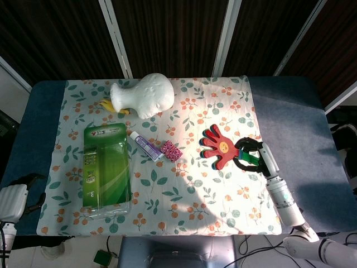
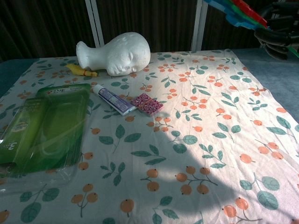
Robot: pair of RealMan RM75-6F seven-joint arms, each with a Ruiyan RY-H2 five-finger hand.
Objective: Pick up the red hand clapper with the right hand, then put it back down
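Fingers (image 1: 243,152) of our right hand (image 1: 250,157) curl around the green handle (image 1: 251,158) of the red hand clapper (image 1: 218,147), gripping it at the right side of the flowered cloth (image 1: 184,190). From the head view the clapper's red palm, with its yellow smiley disc, points left and slightly up, toward the middle of the cloth. From the chest view only a corner of the clapper (image 2: 238,10) shows at the top edge, its red, green and blue layers tilted and well above the cloth, with our dark fingers (image 2: 275,32) just right of it, so we hold it lifted off the table. Our right forearm (image 1: 281,195) runs down and right from the hand over the blue table (image 1: 290,111). Our left hand (image 1: 12,202) sits at the lower left edge of the head view, off the cloth, and its fingers stand apart. Across the cloth we see a white foam head (image 1: 145,94) lying on its side at the back, a yellow object (image 1: 106,104) just beside its neck, a green plastic package (image 1: 106,167) on the left, a toothpaste tube (image 1: 146,146) near its upper right corner, and a small pink patterned block (image 1: 171,150) touching or just beside the tube's lower end.
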